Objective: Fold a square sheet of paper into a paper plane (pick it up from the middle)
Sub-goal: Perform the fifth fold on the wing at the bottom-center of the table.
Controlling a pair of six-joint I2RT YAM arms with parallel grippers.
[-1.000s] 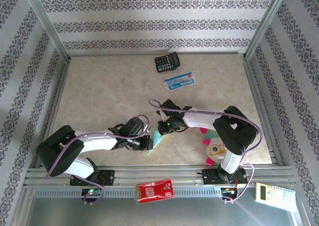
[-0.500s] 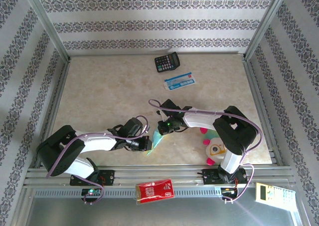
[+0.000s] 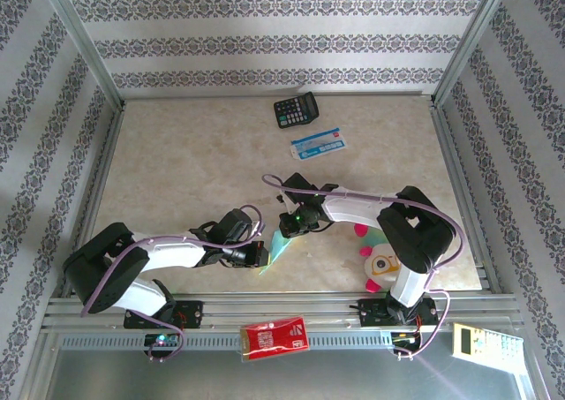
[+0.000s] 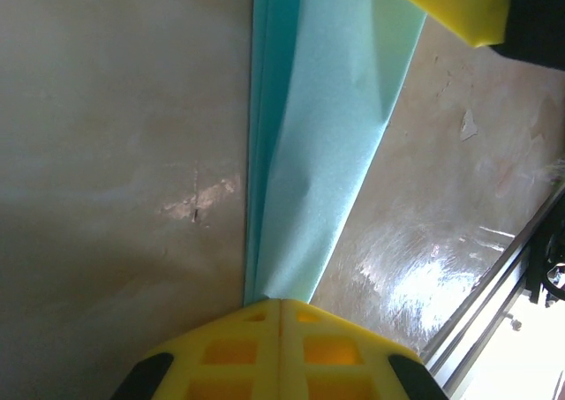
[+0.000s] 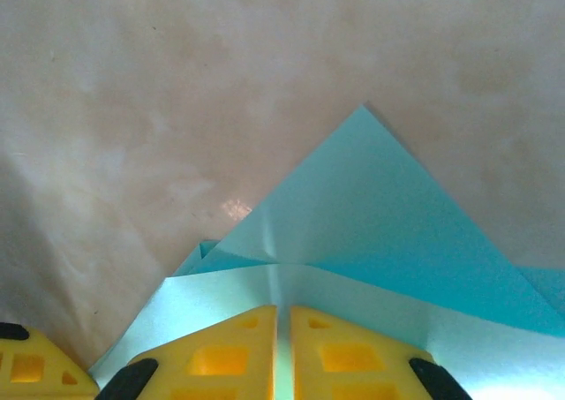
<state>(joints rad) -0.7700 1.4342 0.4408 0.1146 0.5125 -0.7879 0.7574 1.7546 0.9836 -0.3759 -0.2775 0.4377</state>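
Note:
The light turquoise sheet of paper (image 3: 279,248), folded into a pointed, layered strip, lies near the table's front middle between both arms. In the left wrist view the paper (image 4: 327,153) runs away from my left gripper (image 4: 281,301), which is shut on its near end. From above, the left gripper (image 3: 262,255) sits at the paper's left end. My right gripper (image 3: 288,230) is at the other end. In the right wrist view its jaws (image 5: 283,308) stand a narrow crack apart over the folded paper (image 5: 371,206), whose point aims away.
A black calculator (image 3: 296,110) and a blue-and-white card (image 3: 319,143) lie at the back middle. A plush toy (image 3: 375,257) sits beside the right arm's base. A red packet (image 3: 274,338) and a white keypad device (image 3: 481,340) rest beyond the front rail.
The right gripper's jaws have parted slightly at the paper. The left gripper has tightened on the paper's end. Both arms have hardly shifted.

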